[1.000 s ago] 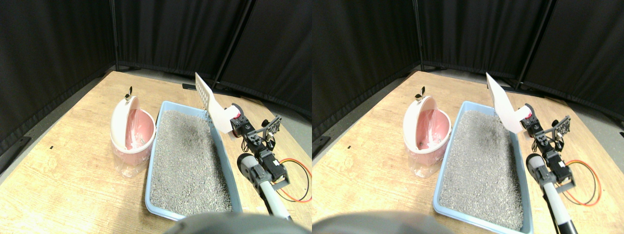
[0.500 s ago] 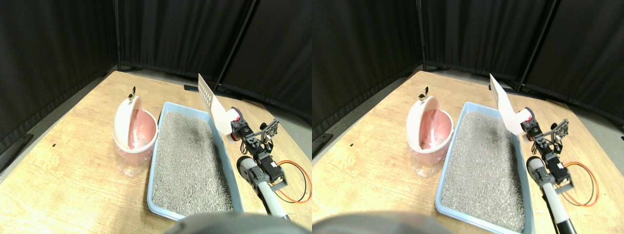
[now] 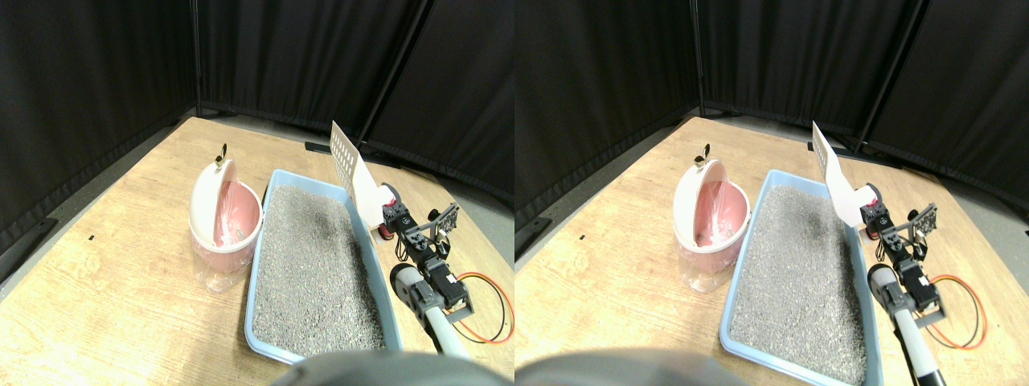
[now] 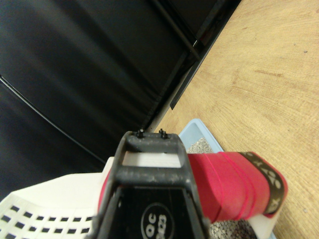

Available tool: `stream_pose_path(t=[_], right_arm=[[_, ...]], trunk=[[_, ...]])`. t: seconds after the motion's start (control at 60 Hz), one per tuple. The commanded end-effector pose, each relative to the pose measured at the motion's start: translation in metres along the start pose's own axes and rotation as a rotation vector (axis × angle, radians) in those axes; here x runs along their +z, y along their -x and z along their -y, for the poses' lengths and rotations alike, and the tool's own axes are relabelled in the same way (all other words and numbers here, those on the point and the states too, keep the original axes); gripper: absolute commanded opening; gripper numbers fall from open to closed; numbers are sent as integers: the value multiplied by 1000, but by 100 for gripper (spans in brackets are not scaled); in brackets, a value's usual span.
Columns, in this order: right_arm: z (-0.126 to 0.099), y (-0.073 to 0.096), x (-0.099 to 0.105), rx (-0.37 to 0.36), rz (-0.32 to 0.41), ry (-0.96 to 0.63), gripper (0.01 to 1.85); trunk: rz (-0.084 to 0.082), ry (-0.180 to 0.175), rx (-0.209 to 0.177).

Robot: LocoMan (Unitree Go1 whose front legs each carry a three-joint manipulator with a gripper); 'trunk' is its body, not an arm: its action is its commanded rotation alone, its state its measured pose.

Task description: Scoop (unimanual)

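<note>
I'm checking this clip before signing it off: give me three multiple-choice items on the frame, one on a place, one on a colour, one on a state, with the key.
1. Where does the pink bin stand relative to the blue tray?
A. inside it
B. beside it, on the side away from the right manipulator
C. behind it, against the curtain

2. What colour is the wrap on the scoop handle?
A. red
B. green
C. yellow

3. How is the white scoop placed?
A. buried in the litter
B. lying flat on the table
C. raised above the tray's far right rim, its slotted blade pointing up

Key: 1 B, the bin sits on the wooden table against the tray's left wall; 2 A, the wrist view shows red wrapping; 3 C, the blade stands clear of the grey litter.
</note>
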Motion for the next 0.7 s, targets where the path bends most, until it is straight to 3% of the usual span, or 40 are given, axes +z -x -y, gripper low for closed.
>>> stream_pose_path(t=[0.017,0.233,0.367,0.617,0.7], right_arm=[[-13,0,2,89,25,3,5],[-16,-1,3,107,41,71,5],[-23,2,6,137,104,333,5],[-35,0,9,129,153,547,5],[-37,-1,9,156,149,606,5]], trunk=[[-9,14,19],[-9,19,25],[-9,19,25],[-4,20,37],[-4,21,41]])
